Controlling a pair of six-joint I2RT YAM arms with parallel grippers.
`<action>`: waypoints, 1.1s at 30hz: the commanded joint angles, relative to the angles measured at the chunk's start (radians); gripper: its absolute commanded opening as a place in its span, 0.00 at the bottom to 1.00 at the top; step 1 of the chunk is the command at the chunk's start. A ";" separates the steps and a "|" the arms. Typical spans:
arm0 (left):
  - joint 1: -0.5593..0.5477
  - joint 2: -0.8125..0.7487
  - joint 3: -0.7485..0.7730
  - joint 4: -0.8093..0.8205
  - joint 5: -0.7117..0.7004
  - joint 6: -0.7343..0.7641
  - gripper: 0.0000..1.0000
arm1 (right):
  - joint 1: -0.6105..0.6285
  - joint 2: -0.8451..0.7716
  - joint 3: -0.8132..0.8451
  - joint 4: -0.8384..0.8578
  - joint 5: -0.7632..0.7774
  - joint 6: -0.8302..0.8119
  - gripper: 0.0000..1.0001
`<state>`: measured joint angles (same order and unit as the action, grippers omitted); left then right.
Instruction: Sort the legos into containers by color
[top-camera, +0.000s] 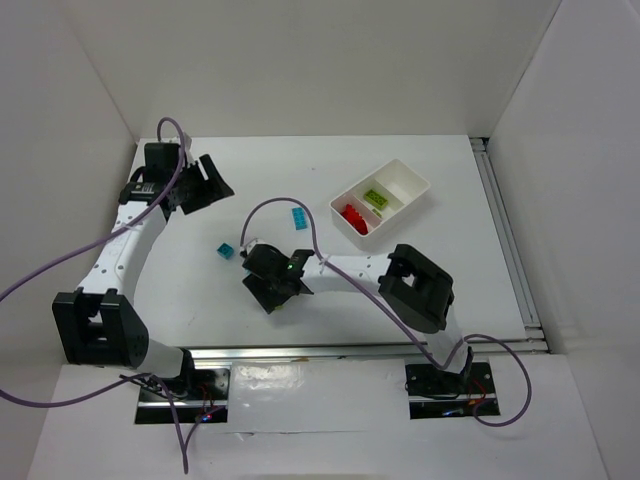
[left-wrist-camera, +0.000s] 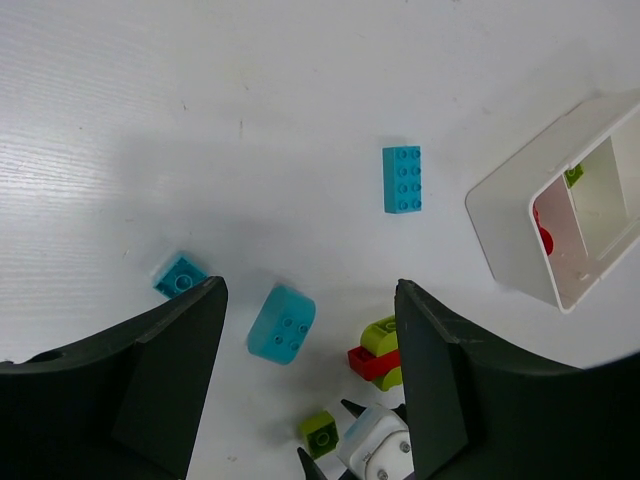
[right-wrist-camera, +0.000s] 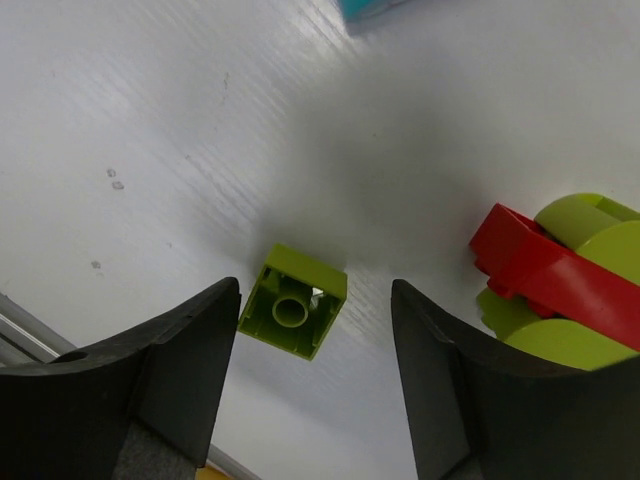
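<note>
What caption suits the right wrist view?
Open right gripper poised over a lime green brick, its underside showing, beside a red-and-green cluster.

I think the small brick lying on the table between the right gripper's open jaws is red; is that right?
Not quite: the small brick between the open jaws of the right gripper is lime green, not red, as the right wrist view shows.

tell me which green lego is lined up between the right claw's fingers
The small square lime brick, hollow underside up, lying alone. The other lime pieces are touching a red brick off to the side.
</note>
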<state>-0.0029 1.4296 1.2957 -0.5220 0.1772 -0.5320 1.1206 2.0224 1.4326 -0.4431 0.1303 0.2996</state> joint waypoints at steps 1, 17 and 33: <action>0.006 0.000 -0.015 0.010 0.016 -0.019 0.78 | 0.018 0.013 0.046 -0.043 0.035 0.021 0.67; 0.006 0.031 0.007 -0.010 -0.024 -0.019 0.78 | -0.126 -0.224 0.036 -0.009 0.177 -0.001 0.37; -0.097 0.265 0.120 -0.125 -0.134 -0.003 0.80 | -0.717 -0.229 0.086 0.023 0.149 0.010 0.38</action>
<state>-0.1017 1.6760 1.3766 -0.6094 0.0944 -0.5259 0.4355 1.7489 1.4662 -0.4236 0.2958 0.3008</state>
